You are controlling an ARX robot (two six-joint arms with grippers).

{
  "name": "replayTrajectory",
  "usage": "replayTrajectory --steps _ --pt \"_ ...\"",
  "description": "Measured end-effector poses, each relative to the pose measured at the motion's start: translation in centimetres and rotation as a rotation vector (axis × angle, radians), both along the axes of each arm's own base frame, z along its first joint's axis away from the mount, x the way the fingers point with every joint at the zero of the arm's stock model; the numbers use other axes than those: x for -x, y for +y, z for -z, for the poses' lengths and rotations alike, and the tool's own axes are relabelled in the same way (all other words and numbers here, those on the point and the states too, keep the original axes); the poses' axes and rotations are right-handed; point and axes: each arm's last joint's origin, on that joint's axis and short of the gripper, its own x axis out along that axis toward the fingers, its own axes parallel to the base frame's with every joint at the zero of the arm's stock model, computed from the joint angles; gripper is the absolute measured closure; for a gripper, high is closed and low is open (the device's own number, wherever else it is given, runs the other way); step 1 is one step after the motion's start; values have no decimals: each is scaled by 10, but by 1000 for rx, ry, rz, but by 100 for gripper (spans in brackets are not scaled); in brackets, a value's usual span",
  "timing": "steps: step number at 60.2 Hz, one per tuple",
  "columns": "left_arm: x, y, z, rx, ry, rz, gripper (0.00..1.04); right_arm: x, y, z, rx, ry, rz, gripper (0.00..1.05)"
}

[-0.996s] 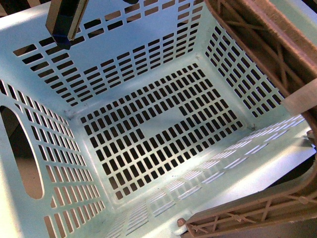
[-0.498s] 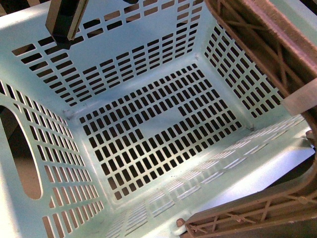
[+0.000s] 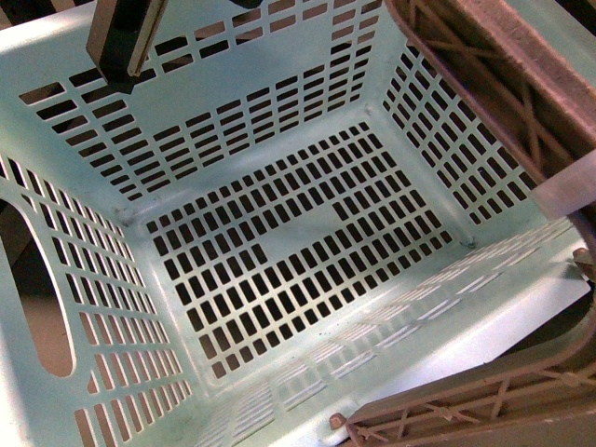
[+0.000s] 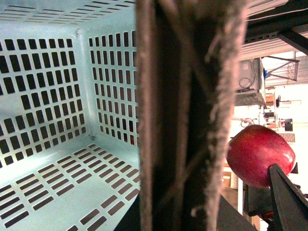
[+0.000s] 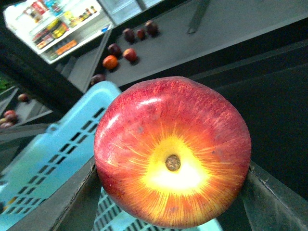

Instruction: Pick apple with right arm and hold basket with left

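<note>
1. Left wrist view: the brown ribbed handle stands directly in front of the lens, blurred, and blocks the middle of the picture. The left jaws' dark tips show at the bottom, on both sides of the handle; their state cannot be told.
2. Behind the handle lies the slotted interior of the basket. To the other side of the handle, outside the basket wall, is the apple, with one dark finger against its lower edge.
3. Right wrist view: the right gripper has its jaws closed on the apple, one on each flank, with the yellow stem dimple facing the camera. The apple is held in the air, just beside the basket rim.
4. Front view: the basket fills the frame, tilted, with the handle crossing its right side. A dark bar-shaped part overlaps the far wall; it is possibly a gripper finger, but the arm cannot be told.
5. Count: one apple, one basket, one handle.
6. Far background, right wrist view: about seven small round fruits on a dark surface, and a stocked shelf.
</note>
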Motion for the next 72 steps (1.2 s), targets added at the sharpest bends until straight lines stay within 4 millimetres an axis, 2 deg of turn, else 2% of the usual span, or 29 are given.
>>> replayTrajectory --steps 9,18,26,29,37,44,51,60,68,72 --pt "0 0 0 0 0 0 99 -4 36 3 -4 14 -98 34" --pt "0 0 0 0 0 0 99 -6 66 15 14 65 -182 34" --pt "0 0 0 -1 -1 -1 99 -6 79 23 33 98 -212 34" --pt "0 0 0 0 0 -1 99 -6 80 24 41 101 -211 26" --pt "0 0 0 0 0 0 99 -3 74 20 67 80 -156 8" --pt "0 0 0 0 0 0 99 0 59 13 136 27 -5 9" --pt "-1 -1 2 -8 4 3 99 13 32 8 213 -11 206 9" --pt "-1 0 2 -13 0 -11 99 19 24 3 233 -40 256 9" --pt "-1 -1 2 -5 7 8 99 26 19 18 350 -225 189 29" --pt "-1 -1 2 -2 9 6 99 35 13 28 410 -262 189 45"
